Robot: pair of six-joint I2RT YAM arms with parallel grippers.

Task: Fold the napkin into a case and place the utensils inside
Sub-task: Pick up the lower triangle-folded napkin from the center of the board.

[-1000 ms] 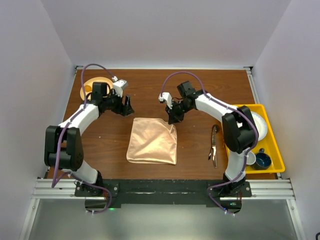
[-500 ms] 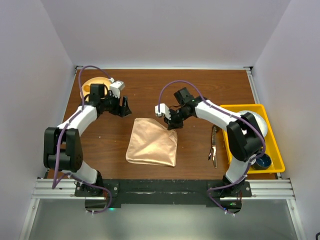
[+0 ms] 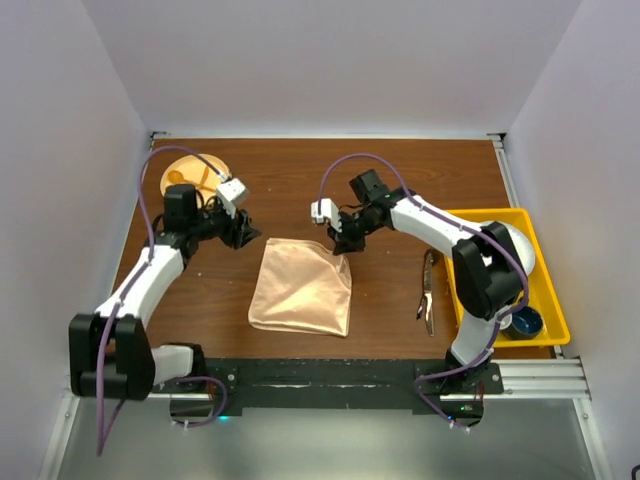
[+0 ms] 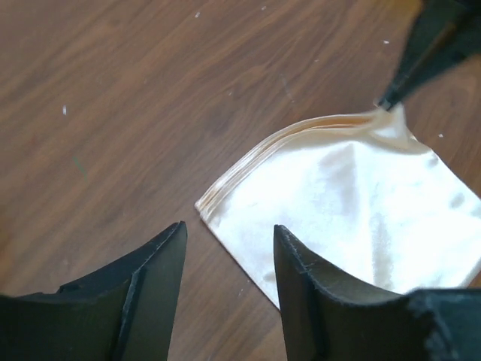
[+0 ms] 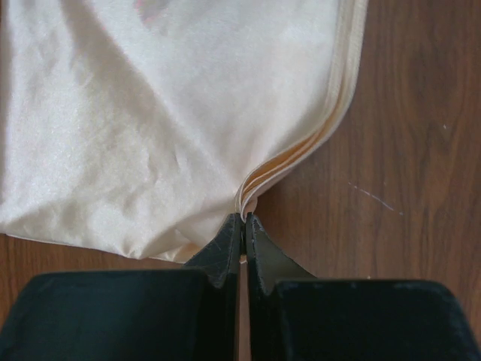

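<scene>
Napkin [image 3: 302,290] of shiny peach-orange satin lies folded into a rough square on the wooden table [image 3: 400,180], between the two arms, with its layered edges showing along the far side. The right gripper [image 5: 242,226] is pinched tight on the far right corner, puckering the cloth there. The left gripper [image 4: 229,229] hovers just beside the far left corner, jaws parted and holding nothing. Dark utensils [image 3: 428,290] lie to the right, apart from the cloth.

The right gripper [image 5: 243,219] sits at the far right corner of the shiny peach-orange satin napkin [image 3: 303,290], fingers pressed together, apparently pinching its layered edge. The left gripper [image 4: 229,233] hovers just off the napkin's far left corner, jaws apart and empty.
</scene>
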